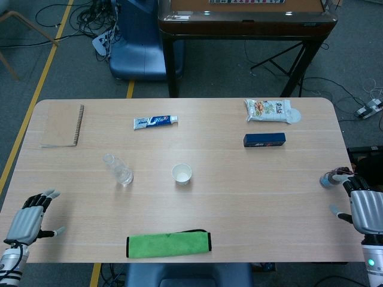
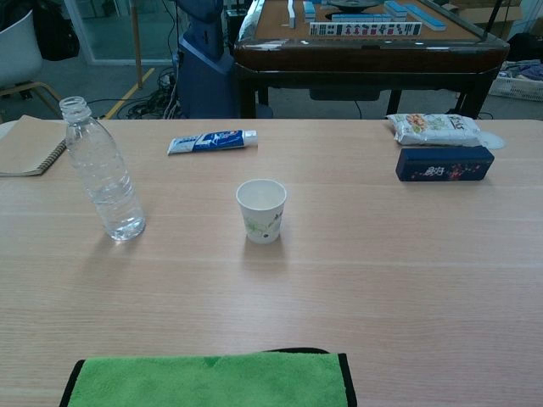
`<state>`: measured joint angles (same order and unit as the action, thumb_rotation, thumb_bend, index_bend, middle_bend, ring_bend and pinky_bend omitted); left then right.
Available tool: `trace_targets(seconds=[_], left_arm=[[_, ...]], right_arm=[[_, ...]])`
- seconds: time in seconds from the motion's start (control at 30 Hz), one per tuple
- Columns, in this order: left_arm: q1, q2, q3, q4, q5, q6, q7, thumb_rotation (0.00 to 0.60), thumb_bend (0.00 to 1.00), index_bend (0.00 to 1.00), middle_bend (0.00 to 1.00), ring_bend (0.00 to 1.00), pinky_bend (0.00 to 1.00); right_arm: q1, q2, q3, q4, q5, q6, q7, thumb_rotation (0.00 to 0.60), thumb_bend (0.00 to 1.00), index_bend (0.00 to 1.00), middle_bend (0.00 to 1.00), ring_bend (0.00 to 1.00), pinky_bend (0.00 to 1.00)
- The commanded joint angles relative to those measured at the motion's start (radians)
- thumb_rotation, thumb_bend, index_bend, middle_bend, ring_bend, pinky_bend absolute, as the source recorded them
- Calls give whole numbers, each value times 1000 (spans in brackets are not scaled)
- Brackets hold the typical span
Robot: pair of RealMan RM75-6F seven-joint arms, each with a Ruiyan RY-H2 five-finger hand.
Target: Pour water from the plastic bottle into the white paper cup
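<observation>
Seen from above, the left hand (image 1: pixel 29 218) hovers over the near left corner of the table (image 1: pixel 239 197), fingers spread and holding nothing; the chest view does not show it at all. Beyond it a notebook (image 1: pixel 61 125) lies flat near the far left edge, whole from the head view but cut off at the left edge lower down. The bottle (image 2: pixel 103 170) stands upright and uncapped, left of centre, clear plastic with only a little water at the bottom; from overhead it is foreshortened and hard to read, while the chest view shows its ribbed sides plainly. A toothpaste tube (image 1: pixel 155 121) lies behind it toward the far side. The cup (image 2: pixel 261 210) stands upright near the middle, well apart from the bottle on its right, white with a small printed pattern low on its side and nothing visible inside. In front of it a green cloth (image 1: pixel 169 244) lies along the near edge, its lower part cropped in the chest view. Farther right sit a dark blue box (image 1: pixel 264 140) and, behind it, a snack packet (image 1: pixel 270 110). The right hand (image 1: pixel 361 203) shows only from above, at the right edge, fingers apart and empty; its fingertips blur against a dark object by the table edge that I cannot identify.
</observation>
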<state>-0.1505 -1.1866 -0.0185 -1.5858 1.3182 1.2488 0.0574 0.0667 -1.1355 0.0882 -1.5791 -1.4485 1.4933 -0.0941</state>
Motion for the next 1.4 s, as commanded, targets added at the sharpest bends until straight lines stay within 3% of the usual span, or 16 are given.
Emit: trace_targets(seconds=[0.03,0.53,0.77,1.03,1.4], left_arm=[[0,-2,3,2,-2,-4,3,600,2,156,88,99,64],[-30,-49,-20,36,-27,-46,-18,600,2,148,88,103,93],[-71,-90,-52,85,-61,-102,-54,600,0,100,88,102,112],[-125,-124,-108,104,-127,-167,-87,600,0,2,37,101,172],[-212,-194,-180,142,-187,-229,-112,600,0,0,0,101,197]], right_arm=[[1,9,-2,1,-8,-4,15,600,0,311,324,255,585],[-3,14,4,9,15,-12,31,600,0,311,324,255,549],[-3,4,10,21,19,-4,8,600,0,311,324,256,450],[1,7,12,25,27,-18,20,600,0,311,324,256,443],[11,15,19,33,42,-44,50,600,0,311,324,256,443]])
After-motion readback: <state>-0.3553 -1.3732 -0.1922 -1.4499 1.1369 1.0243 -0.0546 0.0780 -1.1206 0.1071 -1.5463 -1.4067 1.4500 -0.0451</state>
